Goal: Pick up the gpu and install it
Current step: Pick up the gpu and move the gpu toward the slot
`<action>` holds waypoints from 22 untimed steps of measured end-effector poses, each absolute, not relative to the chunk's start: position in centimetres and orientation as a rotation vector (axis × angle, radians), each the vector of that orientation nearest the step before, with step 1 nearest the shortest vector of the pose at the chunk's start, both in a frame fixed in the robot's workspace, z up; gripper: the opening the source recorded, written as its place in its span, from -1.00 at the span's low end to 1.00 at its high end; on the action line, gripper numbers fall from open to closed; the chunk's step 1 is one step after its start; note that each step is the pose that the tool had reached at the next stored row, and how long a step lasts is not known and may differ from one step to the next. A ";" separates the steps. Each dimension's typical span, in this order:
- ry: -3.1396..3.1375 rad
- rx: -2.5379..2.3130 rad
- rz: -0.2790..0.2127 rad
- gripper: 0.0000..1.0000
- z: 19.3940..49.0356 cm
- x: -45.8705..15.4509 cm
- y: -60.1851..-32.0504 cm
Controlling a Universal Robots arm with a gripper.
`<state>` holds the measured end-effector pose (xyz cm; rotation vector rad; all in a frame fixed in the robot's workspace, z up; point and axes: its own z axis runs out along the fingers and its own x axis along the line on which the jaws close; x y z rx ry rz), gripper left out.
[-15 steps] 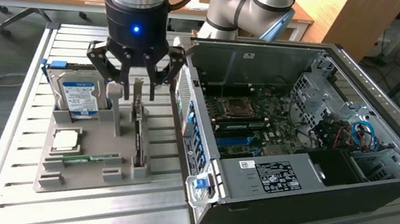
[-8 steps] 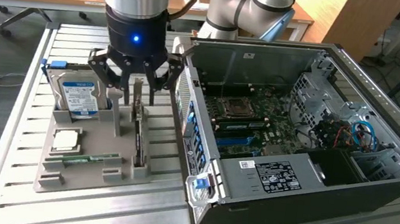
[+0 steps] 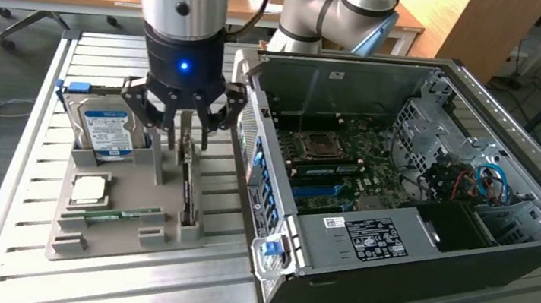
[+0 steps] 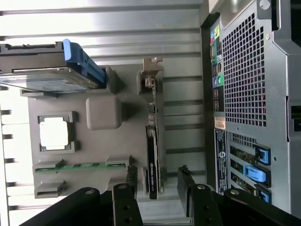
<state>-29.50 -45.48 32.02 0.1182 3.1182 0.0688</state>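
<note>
- On the slatted metal table (image 3: 30, 116), the open computer case (image 3: 363, 238) takes up the exterior view's right. That view looks down onto its main board. The wrist view instead meets its perforated back wall, with ports and blue tabs.
- Just beside the case sits a grey tray (image 3: 117, 245). It carries a hard drive (image 3: 104, 133), a square chip (image 3: 89, 190) and a memory stick (image 3: 115, 216).
- Above the tray hangs the gripper (image 3: 183, 135), spread wide and holding nothing. Its dark fingers (image 4: 124, 202) stand on either side of the card, with a gap visible on the case side.
- The gpu (image 3: 187, 188) stands on its long edge in the tray slot nearest the case.
  - It is probably light and stiff across its flat faces.
  - It also looks fragile: bare circuitry, a thin board, and a connector edge that should not be scraped.
  - A pinch across its thickness at the black cooler block (image 4: 151, 169) looks the safest hold. The pull should be straight, so the board does not bind in the slot.
- The exterior view gives the card as a thin dark strip. The wrist view, looking down along it, separates the cooler from the silver bracket (image 4: 150, 70) at the far end and shows how the fingers line up with it.
</note>
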 end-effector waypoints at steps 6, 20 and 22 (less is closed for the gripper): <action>3.120 0.118 0.069 -0.05 30.9 -29.5 -45.5; 3.122 0.118 0.069 -0.05 28.4 -29.5 -45.5; 3.122 0.119 0.069 -0.05 28.0 -29.5 -45.5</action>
